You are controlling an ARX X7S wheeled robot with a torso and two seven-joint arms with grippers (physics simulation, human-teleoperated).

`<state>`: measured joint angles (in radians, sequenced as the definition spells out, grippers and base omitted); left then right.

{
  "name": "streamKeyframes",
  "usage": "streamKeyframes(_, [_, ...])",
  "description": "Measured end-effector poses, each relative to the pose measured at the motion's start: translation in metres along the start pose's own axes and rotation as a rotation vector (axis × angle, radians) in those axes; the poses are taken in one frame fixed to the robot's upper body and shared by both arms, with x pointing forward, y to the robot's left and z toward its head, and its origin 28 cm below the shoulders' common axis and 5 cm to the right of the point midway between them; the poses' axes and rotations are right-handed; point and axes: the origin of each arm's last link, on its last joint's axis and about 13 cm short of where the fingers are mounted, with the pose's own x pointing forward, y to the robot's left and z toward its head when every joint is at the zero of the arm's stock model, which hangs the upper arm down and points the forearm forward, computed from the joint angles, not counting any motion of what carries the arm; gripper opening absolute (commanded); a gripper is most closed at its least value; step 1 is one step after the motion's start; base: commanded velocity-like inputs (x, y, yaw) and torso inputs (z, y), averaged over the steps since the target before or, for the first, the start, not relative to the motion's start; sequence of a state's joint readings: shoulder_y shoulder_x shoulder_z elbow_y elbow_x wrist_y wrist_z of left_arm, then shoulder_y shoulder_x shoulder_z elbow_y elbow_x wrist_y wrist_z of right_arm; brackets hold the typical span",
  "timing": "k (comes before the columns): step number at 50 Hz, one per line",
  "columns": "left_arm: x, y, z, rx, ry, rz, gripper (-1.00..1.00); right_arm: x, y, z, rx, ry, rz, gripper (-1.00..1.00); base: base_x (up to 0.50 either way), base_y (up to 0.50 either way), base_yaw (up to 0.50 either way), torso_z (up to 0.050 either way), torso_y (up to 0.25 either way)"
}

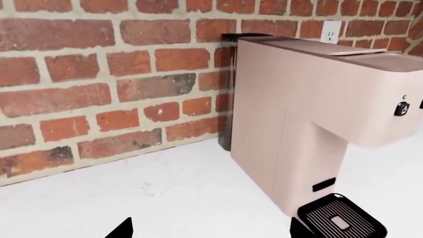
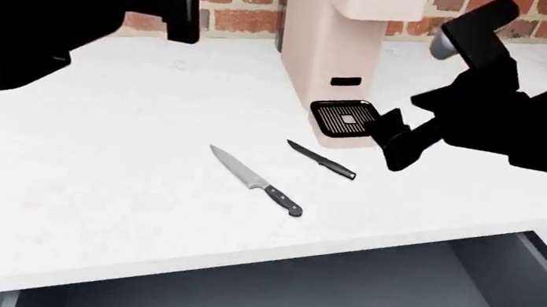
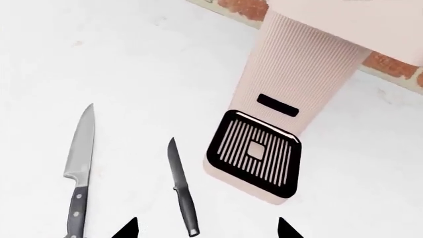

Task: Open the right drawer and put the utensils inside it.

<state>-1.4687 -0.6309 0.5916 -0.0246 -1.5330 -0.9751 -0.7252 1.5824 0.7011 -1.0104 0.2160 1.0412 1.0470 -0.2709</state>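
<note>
White counter [image 2: 101, 178], right drawer [image 2: 338, 305] open, nothing inside

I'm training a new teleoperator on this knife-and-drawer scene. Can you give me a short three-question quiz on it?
1. True or false: the right drawer is already open.
2. Which knife lies nearer the coffee machine? A) chef's knife B) paring knife
3. Fill in: the right gripper holds ____.

Key: 1 true. 2 B. 3 nothing; its jaws are open above the countertop, and both knives lie loose there.
</note>
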Motion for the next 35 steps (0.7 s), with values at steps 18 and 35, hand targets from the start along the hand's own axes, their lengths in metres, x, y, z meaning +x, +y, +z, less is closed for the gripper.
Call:
streamKeyframes(18, [0.003, -0.001, -0.006, 0.029, 0.006, -0.017, 1.00, 0.039, -0.012, -0.024, 0.091, -0.014, 0.042, 1.00, 0.00, 0.00, 0.00, 0.000, 0.000])
streamKeyframes(35, [0.004, -0.001, -0.007, 0.036, 0.004, -0.024, 1.00, 0.067, -0.010, -0.044, 0.110, 0.028, 0.093, 1.00, 0.00, 0.00, 0.00, 0.000, 0.000])
